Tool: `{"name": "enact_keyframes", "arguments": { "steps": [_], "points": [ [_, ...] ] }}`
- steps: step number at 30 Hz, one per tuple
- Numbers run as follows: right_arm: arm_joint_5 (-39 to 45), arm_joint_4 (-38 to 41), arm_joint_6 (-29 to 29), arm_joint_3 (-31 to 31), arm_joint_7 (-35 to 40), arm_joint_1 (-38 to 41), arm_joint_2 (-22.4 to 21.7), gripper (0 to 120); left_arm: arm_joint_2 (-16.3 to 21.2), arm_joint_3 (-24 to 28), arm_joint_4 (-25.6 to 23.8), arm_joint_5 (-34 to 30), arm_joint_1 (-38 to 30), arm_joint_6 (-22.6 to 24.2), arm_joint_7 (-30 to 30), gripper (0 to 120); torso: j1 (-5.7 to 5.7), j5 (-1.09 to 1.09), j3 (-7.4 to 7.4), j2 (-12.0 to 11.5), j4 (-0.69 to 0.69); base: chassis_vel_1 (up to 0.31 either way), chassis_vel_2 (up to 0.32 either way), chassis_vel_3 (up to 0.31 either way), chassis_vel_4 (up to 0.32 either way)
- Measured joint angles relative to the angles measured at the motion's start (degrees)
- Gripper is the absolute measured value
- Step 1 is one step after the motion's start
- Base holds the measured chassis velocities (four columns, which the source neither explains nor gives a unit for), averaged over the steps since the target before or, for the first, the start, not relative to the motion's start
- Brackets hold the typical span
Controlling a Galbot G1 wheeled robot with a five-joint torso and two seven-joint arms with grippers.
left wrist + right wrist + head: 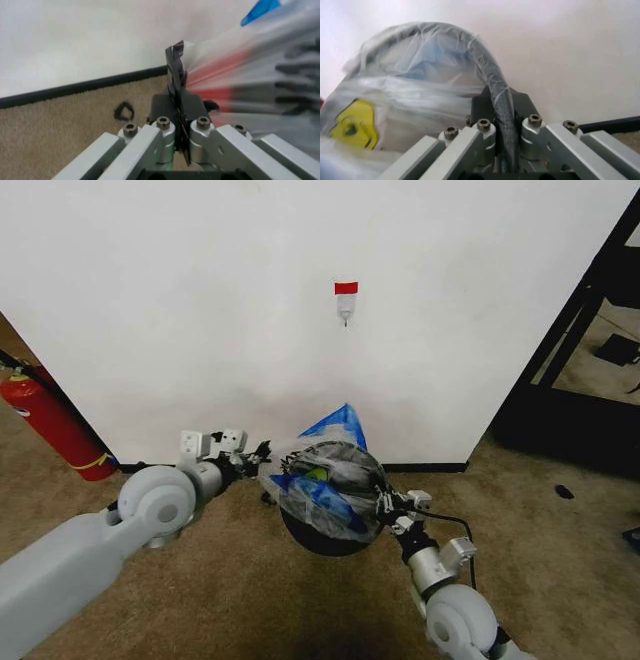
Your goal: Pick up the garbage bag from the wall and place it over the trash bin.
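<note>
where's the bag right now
In the head view the bag is draped over the bin by the wall, between the left claw and right claw.

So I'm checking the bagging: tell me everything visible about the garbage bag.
The garbage bag is thin, crinkly, translucent white plastic with blue print and a yellow mark. It is off the hook, draped over the trash bin, one blue-printed corner poking up. The right gripper is shut on its edge at the rim; the left gripper is shut on its edge too.

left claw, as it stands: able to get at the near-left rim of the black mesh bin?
Probably yes: the left claw sits shut beside the black wire-mesh bin, and only the translucent white plastic bag draped over the rim lies between.
</note>
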Motion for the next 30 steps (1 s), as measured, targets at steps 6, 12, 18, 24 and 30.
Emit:
{"name": "enact_keyframes", "arguments": {
  "steps": [6,12,18,24,30],
  "points": [
    [7.5,1.9,-1.5,0.5,3.8,1.2,0.8,1,-0.4,-0.8,-3.0,0.7,3.4,0.0,-0.2,0,0.0,0.0,0.0,0.0,-0.01,0.0,0.0,0.0,0.0],
    [13.1,4.0,-5.0,1.4,9.9,1.4,1.3,1,-1.7,-1.7,-5.4,1.8,7.1,0.0,-0.5,0,0.0,0.0,0.0,0.0,-0.02,0.0,0.0,0.0,0.0],
    [15.4,3.6,-7.5,2.2,15.5,2.2,1.8,1,-2.1,-3.0,-7.5,3.1,10.6,-0.1,-0.2,0,0.0,0.0,0.0,0.0,0.0,0.0,0.0,0.0,0.0],
    [14.9,3.1,-8.2,1.9,16.6,2.3,2.2,1,-3.9,-3.4,-9.2,3.6,11.8,0.1,-1.9,12,0.0,-0.01,0.0,0.0,-0.02,0.0,0.0,0.0,0.0],
    [14.9,3.3,-8.8,1.4,16.9,2.3,2.8,1,-3.7,-3.8,-9.7,5.4,12.5,0.8,-1.7,30,0.0,-0.02,0.01,0.0,-0.01,0.0,0.0,0.0,0.0]
  ]
}}
